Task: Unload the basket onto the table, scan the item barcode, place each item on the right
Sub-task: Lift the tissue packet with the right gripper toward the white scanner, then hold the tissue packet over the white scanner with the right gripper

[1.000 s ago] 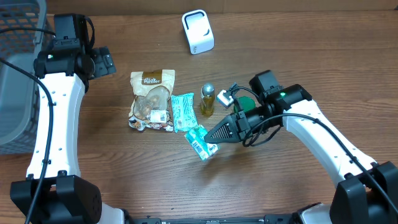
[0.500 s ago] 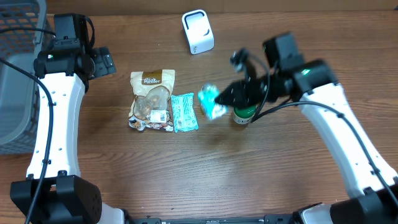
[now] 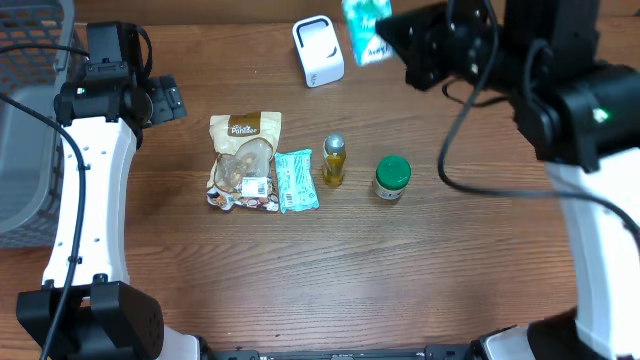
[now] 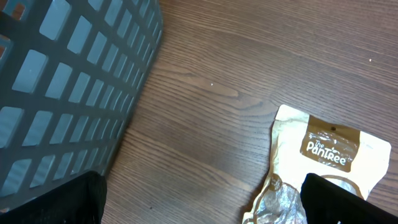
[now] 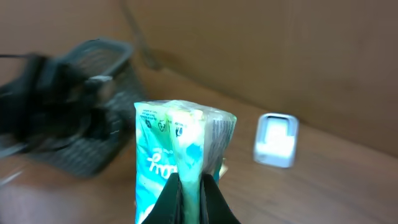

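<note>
A teal packet (image 5: 180, 155), glossy with white script lettering and fine print on one side, stands upright in the air. Its lower edge is pinched between the closed fingers of the right hand (image 5: 189, 190). From overhead it sits high near the far edge, just right of a scanner (image 3: 318, 50). The scanner is a small white rounded box with a dark-rimmed window, standing on the wooden surface.

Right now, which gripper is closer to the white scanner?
Right. The right gripper, shut on the teal packet, hangs just right of the white scanner. The left gripper is open, well off to the scanner's left, beside the basket.
</note>
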Controlling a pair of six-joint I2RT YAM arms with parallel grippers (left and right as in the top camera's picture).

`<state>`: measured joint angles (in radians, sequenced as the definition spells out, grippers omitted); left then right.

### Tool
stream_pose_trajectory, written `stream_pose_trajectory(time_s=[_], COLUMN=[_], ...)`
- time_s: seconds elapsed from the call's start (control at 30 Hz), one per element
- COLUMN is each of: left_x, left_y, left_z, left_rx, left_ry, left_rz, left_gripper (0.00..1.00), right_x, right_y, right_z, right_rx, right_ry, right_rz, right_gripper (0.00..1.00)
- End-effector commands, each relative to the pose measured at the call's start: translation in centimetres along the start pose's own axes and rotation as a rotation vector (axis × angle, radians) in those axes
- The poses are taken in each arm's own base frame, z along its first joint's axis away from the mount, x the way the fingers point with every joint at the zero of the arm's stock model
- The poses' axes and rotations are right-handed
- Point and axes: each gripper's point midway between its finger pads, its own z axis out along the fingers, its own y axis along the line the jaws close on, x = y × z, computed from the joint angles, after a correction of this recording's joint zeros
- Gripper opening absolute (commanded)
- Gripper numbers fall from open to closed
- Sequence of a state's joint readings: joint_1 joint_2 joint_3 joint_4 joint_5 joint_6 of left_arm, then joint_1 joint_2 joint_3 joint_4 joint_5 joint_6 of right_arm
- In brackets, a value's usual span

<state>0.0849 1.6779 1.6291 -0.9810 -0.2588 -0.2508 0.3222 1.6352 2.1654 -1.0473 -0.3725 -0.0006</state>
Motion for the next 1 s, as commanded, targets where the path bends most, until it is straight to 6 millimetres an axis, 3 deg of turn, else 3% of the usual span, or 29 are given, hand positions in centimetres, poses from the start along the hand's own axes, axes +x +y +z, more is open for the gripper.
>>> stream_pose_trajectory(time_s=[0.0, 0.3, 0.73, 0.97], left_x=[0.0, 0.0, 0.0, 0.0], left_y=[-0.1, -0.1, -0.1, -0.1], left_z=[0.0, 0.0, 0.0, 0.0], left_rx=[-0.007, -0.007, -0.007, -0.007], left_ry=[0.000, 0.000, 0.000, 0.000], left_rz=[0.025, 0.025, 0.025, 0.026], left_gripper=[0.99, 0.99, 0.99, 1.00], right_x=[0.7, 2.6, 7.9, 9.7], right_y=[-3.8, -8.1, -9.5, -10.2], right_z=[3.2, 11.1, 21.7, 24.8], right_rx=[0.140, 0.388, 0.537, 0.601], right_ry=[0.030, 0.068, 0.183, 0.204], right_rz=[0.006, -0.060, -0.349, -0.433], right_gripper=[0.04, 0.04, 0.04, 0.04])
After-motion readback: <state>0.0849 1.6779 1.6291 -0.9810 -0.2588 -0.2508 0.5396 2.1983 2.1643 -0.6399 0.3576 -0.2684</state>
